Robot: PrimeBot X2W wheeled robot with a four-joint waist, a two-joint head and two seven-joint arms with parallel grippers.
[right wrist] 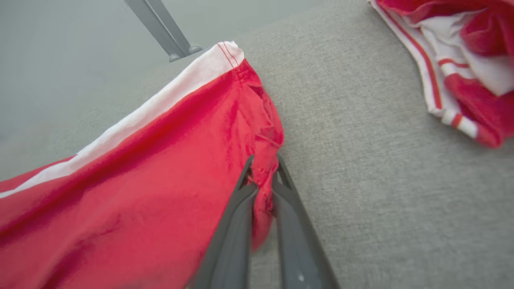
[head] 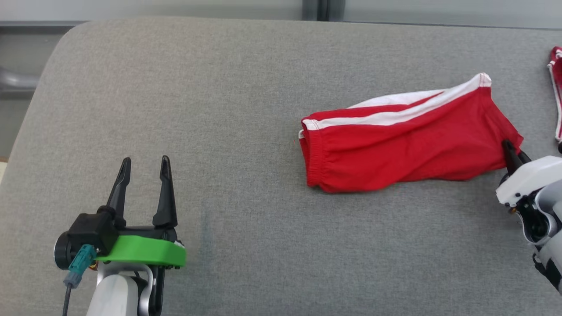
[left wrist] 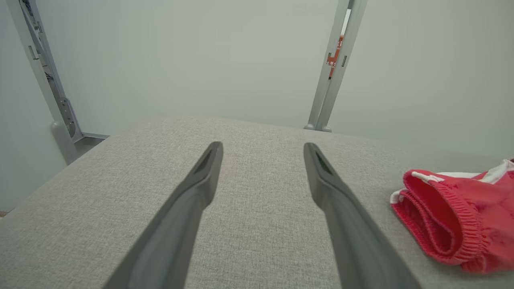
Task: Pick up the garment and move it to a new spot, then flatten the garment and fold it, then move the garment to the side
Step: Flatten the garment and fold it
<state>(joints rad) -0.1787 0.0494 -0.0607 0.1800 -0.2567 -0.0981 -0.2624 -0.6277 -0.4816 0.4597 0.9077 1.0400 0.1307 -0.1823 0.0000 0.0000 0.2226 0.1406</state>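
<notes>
Head view: red shorts (head: pixel 408 140) laid lengthwise left-to-right on the grey cushion (head: pixel 219 109), right end pinched by the right gripper (head: pixel 511 151) (jaws closed on cloth); left gripper (head: pixel 142 175) spread wide, well apart.

Inside a likely robotics lab test bay. Marked as such by a broad padded counter (head: pixel 263 131) wrapped in plain grey fabric, hemmed at the far side by bare pale wall panels (left wrist: pixel 200 60) on grey metal posts (left wrist: pixel 333 80). Marked too by the machine's own left hand (head: pixel 145 160), two long dark fingers (head: pixel 166 193) mounted on a bright green plastic bracket (head: pixel 145 254) above a pale hard-shelled forearm (head: pixel 112 294), with a teal cable plug (head: pixel 81 261) left exposed beside it.
</notes>
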